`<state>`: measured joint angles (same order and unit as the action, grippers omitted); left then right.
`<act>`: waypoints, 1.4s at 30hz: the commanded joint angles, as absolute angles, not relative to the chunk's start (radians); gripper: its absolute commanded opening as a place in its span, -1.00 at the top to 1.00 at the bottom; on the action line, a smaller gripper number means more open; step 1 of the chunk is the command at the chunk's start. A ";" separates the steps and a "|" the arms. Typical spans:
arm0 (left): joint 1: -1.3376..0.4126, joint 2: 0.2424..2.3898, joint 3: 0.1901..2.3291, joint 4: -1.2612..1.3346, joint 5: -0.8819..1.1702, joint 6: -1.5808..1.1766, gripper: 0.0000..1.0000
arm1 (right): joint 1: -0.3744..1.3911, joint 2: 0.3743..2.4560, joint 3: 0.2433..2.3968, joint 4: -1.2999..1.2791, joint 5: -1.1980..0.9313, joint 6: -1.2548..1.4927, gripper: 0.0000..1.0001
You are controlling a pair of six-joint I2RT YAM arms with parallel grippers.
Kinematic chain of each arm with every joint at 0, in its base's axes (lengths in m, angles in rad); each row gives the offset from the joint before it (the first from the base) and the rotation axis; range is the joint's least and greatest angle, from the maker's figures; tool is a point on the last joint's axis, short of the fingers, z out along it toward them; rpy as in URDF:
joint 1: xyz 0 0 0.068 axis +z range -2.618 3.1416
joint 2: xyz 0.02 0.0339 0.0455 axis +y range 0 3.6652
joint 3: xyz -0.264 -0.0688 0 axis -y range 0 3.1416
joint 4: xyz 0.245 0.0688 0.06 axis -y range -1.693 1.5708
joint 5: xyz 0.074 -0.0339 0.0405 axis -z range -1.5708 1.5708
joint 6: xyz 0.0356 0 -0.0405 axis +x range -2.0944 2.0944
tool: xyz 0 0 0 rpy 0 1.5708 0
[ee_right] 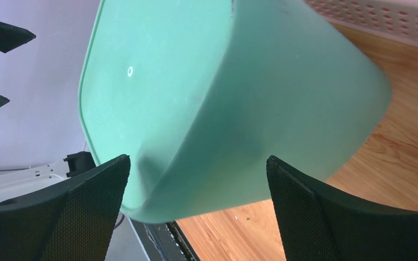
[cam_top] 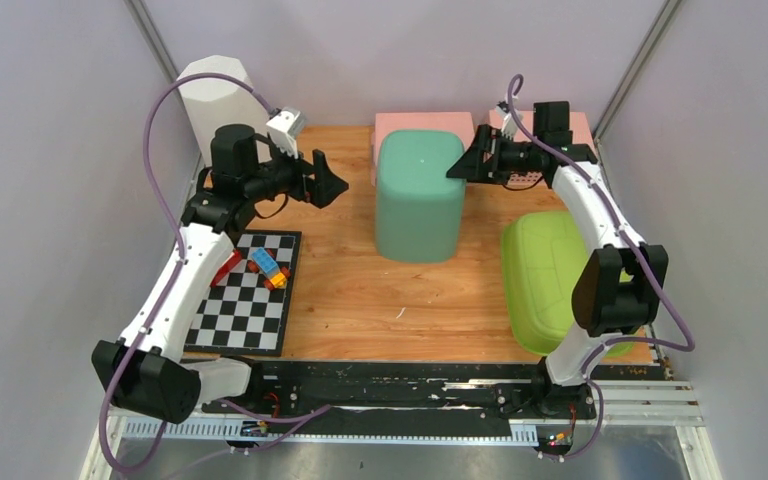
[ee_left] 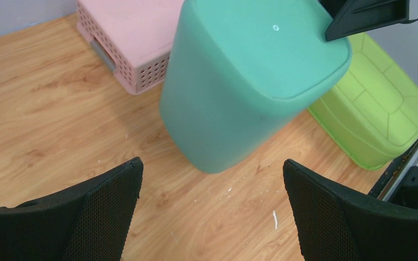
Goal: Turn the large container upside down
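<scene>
Teal large container stands closed face up on the wooden table, ahead of the left gripper and just beside the right gripper, both spread wide and empty; a one-sided nudge could topple it against the pink basket.

large container: tall teal plastic bin, rounded-square section, smooth matte walls. Already inverted: closed base faces up with a small moulding dot at its centre, mouth down. Stands square, no visible tilt. Sits just in front of the pink perforated basket, contact between them unclear
</scene>
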<state>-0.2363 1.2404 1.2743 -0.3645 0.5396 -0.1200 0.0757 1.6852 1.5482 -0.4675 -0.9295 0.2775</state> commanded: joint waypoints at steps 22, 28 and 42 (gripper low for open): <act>-0.216 1.080 1.279 -0.507 0.541 0.355 -1.00 | 0.436 1.906 1.676 -0.365 -0.910 0.376 -0.94; -0.277 1.085 1.304 -0.675 0.582 0.637 -1.00 | 0.422 1.907 1.695 -0.356 -0.950 0.370 -0.95; -0.480 1.129 1.218 -0.510 0.263 0.634 -1.00 | 0.240 1.694 1.453 -0.351 -1.030 0.270 -0.96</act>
<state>-0.4580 1.1126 1.2270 -0.5850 0.3054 0.6544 0.2733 1.7412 1.5299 -0.3271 -1.0023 0.3378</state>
